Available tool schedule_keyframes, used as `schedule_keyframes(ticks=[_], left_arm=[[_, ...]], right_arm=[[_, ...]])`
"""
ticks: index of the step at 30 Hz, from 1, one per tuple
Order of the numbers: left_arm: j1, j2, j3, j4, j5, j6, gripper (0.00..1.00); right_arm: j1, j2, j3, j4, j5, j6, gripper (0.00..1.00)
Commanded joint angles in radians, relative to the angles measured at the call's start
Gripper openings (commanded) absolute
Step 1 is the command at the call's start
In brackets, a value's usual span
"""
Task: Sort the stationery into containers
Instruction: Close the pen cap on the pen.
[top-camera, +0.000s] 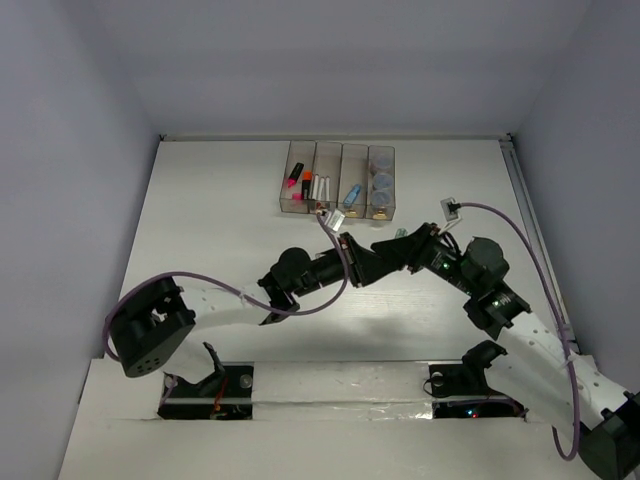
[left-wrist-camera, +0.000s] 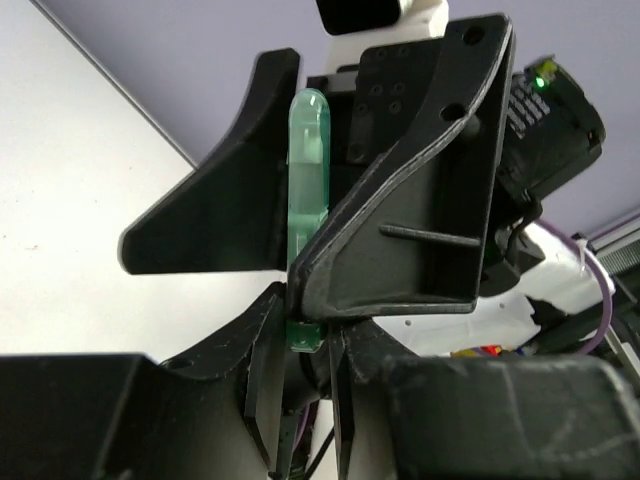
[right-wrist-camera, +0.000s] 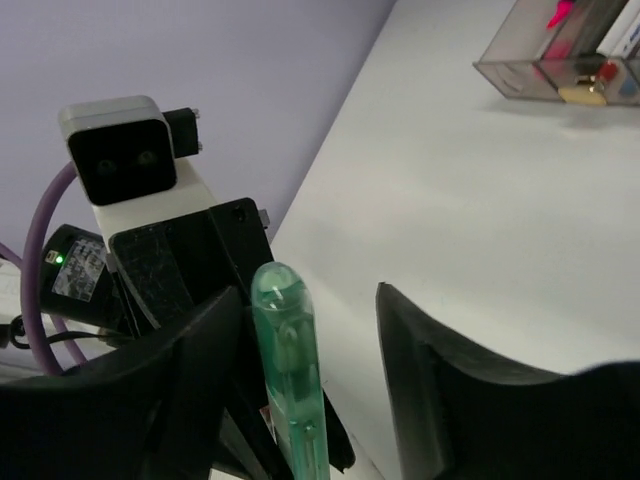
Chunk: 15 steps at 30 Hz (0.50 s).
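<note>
The two arms meet above the table's middle. A pale green marker (left-wrist-camera: 307, 190) is held level, and my left gripper (left-wrist-camera: 305, 335) is shut on its near end. My right gripper (right-wrist-camera: 312, 295) is open around the same marker (right-wrist-camera: 290, 380), which lies against one finger with a clear gap to the other finger (right-wrist-camera: 430, 370). From above, the left gripper (top-camera: 362, 266) and right gripper (top-camera: 388, 250) overlap. The containers (top-camera: 354, 160) stand at the back. They hold pink (top-camera: 292, 180) and orange (top-camera: 306, 184) highlighters, white pens (top-camera: 322, 187), a light blue marker (top-camera: 351, 196) and grey-blue pots (top-camera: 381, 183).
The row of bins (right-wrist-camera: 540, 75) shows at the top right of the right wrist view. Purple cables (top-camera: 330, 240) loop from both arms over the table. Grey walls enclose the table on three sides.
</note>
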<state>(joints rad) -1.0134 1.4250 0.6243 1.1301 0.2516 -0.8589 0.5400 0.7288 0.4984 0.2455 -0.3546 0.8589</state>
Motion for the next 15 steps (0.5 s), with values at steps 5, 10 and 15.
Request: schedule_keyframes(ticks=[5, 10, 15], left_arm=[[0.012, -0.058, -0.087, 0.580, -0.054, 0.001, 0.00], [0.030, -0.092, -0.158, 0.606, -0.045, 0.011, 0.00], [0.048, -0.155, -0.182, 0.557, -0.026, 0.031, 0.00]], right_arm=[[0.044, 0.066, 0.176, -0.207, -0.005, -0.080, 0.93], [0.044, 0.098, 0.223, -0.186, 0.040, -0.081, 1.00], [0.044, 0.101, 0.250, -0.163, 0.051, -0.090, 1.00]])
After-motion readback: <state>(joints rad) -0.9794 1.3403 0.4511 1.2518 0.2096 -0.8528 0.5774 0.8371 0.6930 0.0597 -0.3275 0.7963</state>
